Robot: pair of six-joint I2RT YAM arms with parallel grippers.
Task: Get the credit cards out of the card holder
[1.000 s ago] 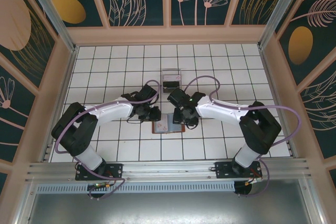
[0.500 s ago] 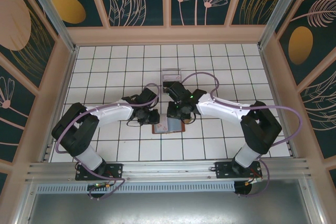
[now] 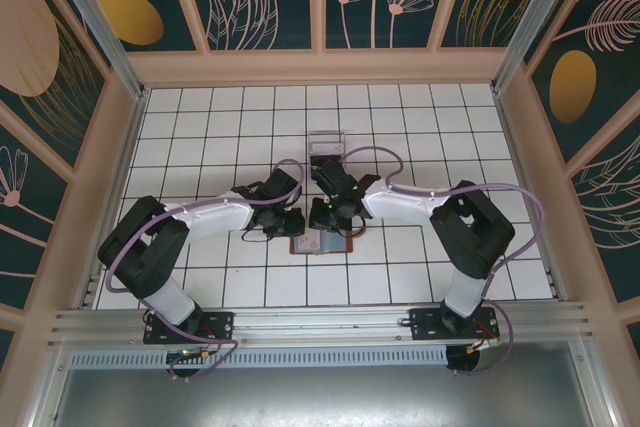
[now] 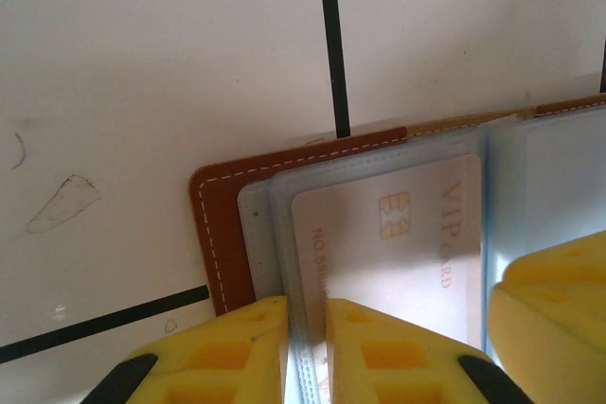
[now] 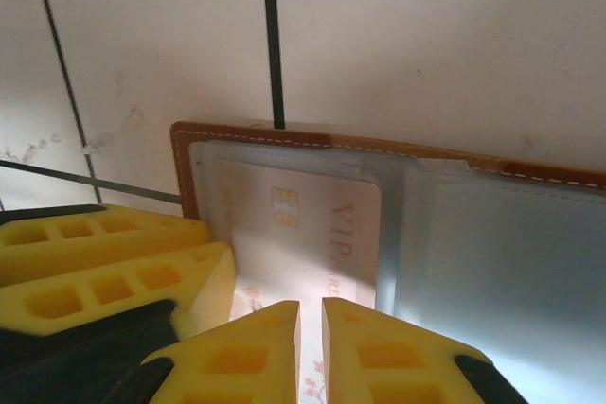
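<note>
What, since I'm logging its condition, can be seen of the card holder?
The card holder is a brown leather wallet with pale stitching, lying open and flat on the tiled table. Its grey-blue clear sleeves face up; one holds a pale VIP card with a chip. The left gripper pinches a sleeve edge between its yellow fingers; the right gripper hovers close over the card.

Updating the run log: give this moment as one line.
card holder: open | left tool: shut on its clear sleeve | right tool: nearly shut at VIP card
</note>
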